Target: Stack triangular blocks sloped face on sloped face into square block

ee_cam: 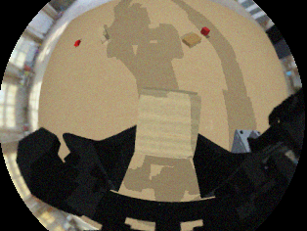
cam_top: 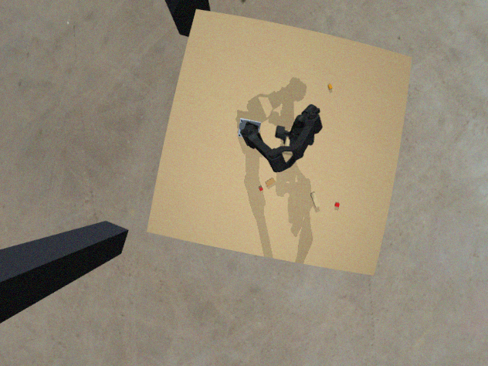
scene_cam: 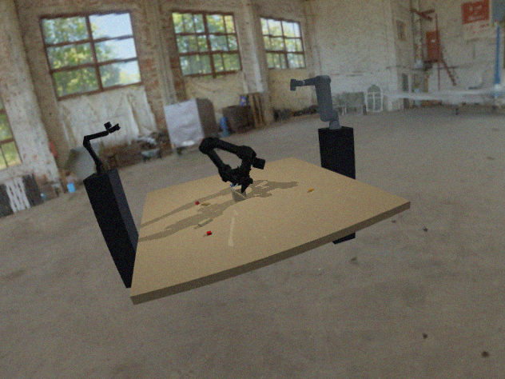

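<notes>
In the wrist view, nearest is the gripper [scene_cam: 244, 188] [ee_cam: 164, 128], its two black fingers pinching one pale block [ee_cam: 165, 122] from its two sides. This block shows a straight-edged face with soft light and dark bands, like wood. It is above the middle of the table [cam_top: 205, 79] [scene_cam: 285, 228] [ee_cam: 83, 93]; whether it touches the other triangular block, I cannot tell, because that one is not clearly separate here.

The black arm [cam_top: 277, 162] [scene_cam: 234, 149] bends over its metal base plate [cam_top: 252, 120] [ee_cam: 241, 140]. Further off, a small tan block [cam_top: 269, 181] [scene_cam: 205, 204] [ee_cam: 191, 39] lies just beside a red piece [cam_top: 260, 188] [scene_cam: 196, 202] [ee_cam: 205, 30]. A pale narrow piece [cam_top: 313, 200] [scene_cam: 204, 223] lies near a second red piece [cam_top: 337, 205] [scene_cam: 208, 233] [ee_cam: 77, 43]. An orange piece [cam_top: 330, 86] [scene_cam: 310, 189] is well apart from them. All these lie inside the table edges, and between the narrow piece and the orange one there is wide room.

Behind, two dark stands carry other arms, over rough concrete. On the worn brick wall, a red sign [scene_cam: 475, 12] is too blurred for reading
</notes>
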Robot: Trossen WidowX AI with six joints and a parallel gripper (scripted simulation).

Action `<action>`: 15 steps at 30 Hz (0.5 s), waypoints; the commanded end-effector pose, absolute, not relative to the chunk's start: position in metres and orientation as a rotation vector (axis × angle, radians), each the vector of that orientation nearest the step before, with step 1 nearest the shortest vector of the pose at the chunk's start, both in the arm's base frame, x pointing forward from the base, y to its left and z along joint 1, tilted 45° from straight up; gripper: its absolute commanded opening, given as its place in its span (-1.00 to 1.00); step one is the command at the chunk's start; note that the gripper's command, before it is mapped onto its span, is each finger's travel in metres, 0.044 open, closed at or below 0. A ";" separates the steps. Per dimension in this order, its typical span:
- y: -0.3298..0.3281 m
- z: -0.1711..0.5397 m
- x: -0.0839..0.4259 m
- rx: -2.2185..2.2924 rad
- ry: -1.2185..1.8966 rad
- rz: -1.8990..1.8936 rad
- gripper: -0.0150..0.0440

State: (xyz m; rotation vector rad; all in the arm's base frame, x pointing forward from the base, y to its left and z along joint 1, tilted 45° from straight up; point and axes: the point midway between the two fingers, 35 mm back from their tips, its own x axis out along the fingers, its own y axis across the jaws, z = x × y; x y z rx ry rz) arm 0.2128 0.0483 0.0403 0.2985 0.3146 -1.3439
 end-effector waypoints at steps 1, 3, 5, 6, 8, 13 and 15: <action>0.045 0.039 0.214 0.294 0.313 -1.339 -0.49; 0.044 0.039 0.214 0.294 0.312 -1.339 -0.49; 0.043 0.039 0.214 0.293 0.312 -1.339 -0.49; 0.042 0.038 0.215 0.293 0.312 -1.339 -0.49; 0.041 0.038 0.215 0.293 0.312 -1.339 -0.49; 0.041 0.038 0.215 0.293 0.312 -1.339 -0.49; 0.041 0.038 0.215 0.293 0.312 -1.339 -0.49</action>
